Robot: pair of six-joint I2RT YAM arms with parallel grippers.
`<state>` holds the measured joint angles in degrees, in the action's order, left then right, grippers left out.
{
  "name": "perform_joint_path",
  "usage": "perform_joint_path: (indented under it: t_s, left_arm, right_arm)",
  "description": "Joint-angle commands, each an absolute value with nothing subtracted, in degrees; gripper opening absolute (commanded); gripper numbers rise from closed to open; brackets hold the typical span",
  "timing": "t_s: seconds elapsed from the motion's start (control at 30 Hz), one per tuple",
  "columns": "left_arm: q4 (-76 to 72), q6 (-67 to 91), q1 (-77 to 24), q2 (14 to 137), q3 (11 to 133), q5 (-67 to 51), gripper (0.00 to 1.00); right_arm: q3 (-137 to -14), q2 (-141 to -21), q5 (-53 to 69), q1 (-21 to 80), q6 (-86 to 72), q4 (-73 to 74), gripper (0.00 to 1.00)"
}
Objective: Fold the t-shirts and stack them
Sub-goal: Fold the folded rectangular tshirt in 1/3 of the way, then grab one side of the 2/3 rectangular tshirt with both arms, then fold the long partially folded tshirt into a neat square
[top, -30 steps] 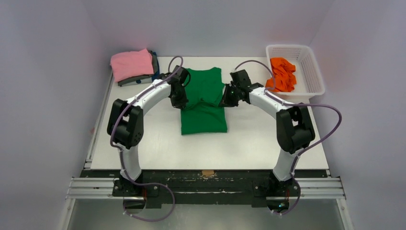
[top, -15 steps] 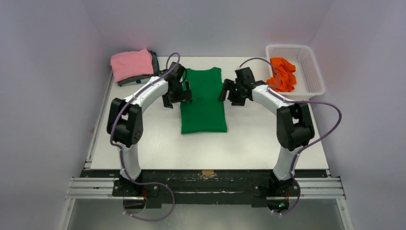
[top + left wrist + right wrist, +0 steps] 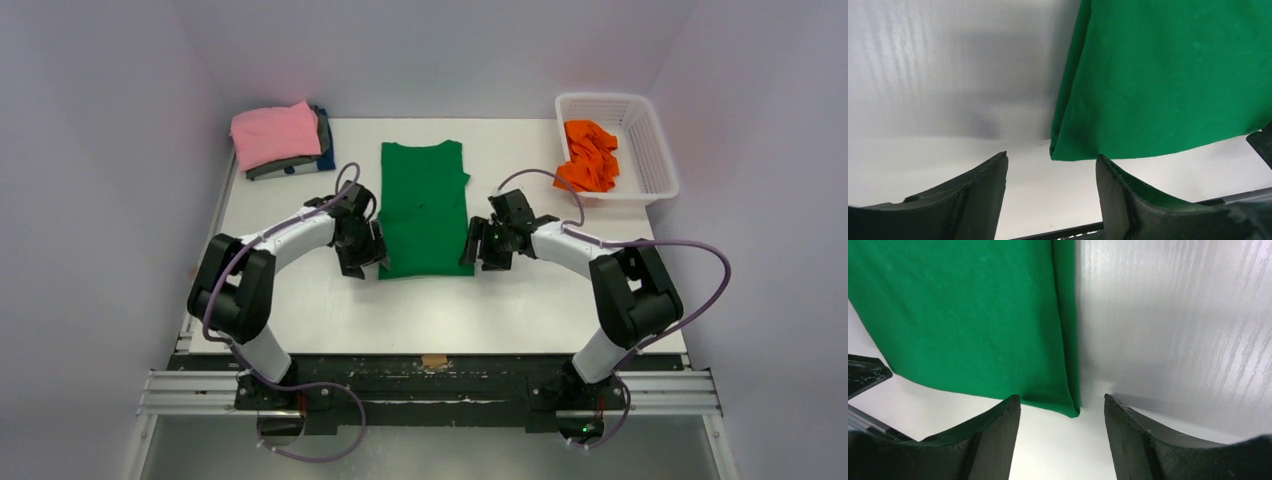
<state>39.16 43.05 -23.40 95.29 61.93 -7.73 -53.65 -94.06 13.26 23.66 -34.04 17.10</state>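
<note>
A bright green t-shirt (image 3: 424, 207) lies flat in the middle of the table, its sides folded in to a long strip. My left gripper (image 3: 362, 262) hovers open at its near left corner (image 3: 1064, 152), nothing between the fingers. At the near right corner (image 3: 1071, 407) my right gripper (image 3: 479, 256) stands open as well. A folded pink t-shirt (image 3: 275, 133) tops a stack at the far left, over dark grey and dark blue ones. Orange t-shirts (image 3: 590, 155) lie crumpled in the basket.
The white lattice basket (image 3: 650, 150) stands at the far right corner of the white table (image 3: 560, 300). A metal rail runs along the table's left edge and a black rail along the near edge behind the arm bases.
Both grippers opened, let go of the green t-shirt's upper part and moved toward me to its near corners. The shirt now lies flat as a long strip.
</note>
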Motion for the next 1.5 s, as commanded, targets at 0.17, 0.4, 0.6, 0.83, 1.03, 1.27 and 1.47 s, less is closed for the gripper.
perform_joint_path:
  t_s: [0.17, 0.4, 0.6, 0.83, 1.03, 1.27, 1.47]
  left_arm:
    - [32.08, 46.15, -25.78, 100.62, 59.77, -10.46, 0.45]
    - [31.40, 47.12, -27.67, 103.58, 60.35, -11.55, 0.02]
    - [31.86, 47.80, -28.46, 99.57, 57.45, -9.15, 0.00]
    - [39.51, 49.10, -33.33, 84.43, 49.67, -7.35, 0.00]
    - [53.84, 52.16, -37.70, 63.04, 48.92, -7.26, 0.00]
    - [54.27, 50.73, -36.94, 57.63, 56.48, -3.20, 0.00]
    - [43.02, 44.75, -27.96, 65.59, 62.00, -5.16, 0.00]
  right_arm:
    - [-49.36, -93.71, 14.35, 24.93, -35.36, 10.96, 0.53]
    - [-46.71, -95.31, 14.51, 26.38, -36.77, 8.99, 0.42]
    - [-43.34, -92.76, 12.85, 26.51, -36.39, 9.93, 0.10]
    - [-38.71, -81.21, 17.62, 27.65, -33.36, 23.88, 0.00]
    - [-43.23, -64.21, 23.11, 28.10, -32.98, 47.02, 0.00]
    - [-58.58, -65.40, 18.22, 27.77, -31.80, 47.74, 0.00]
    - [-64.58, -70.18, 15.47, 23.05, -32.07, 40.72, 0.00]
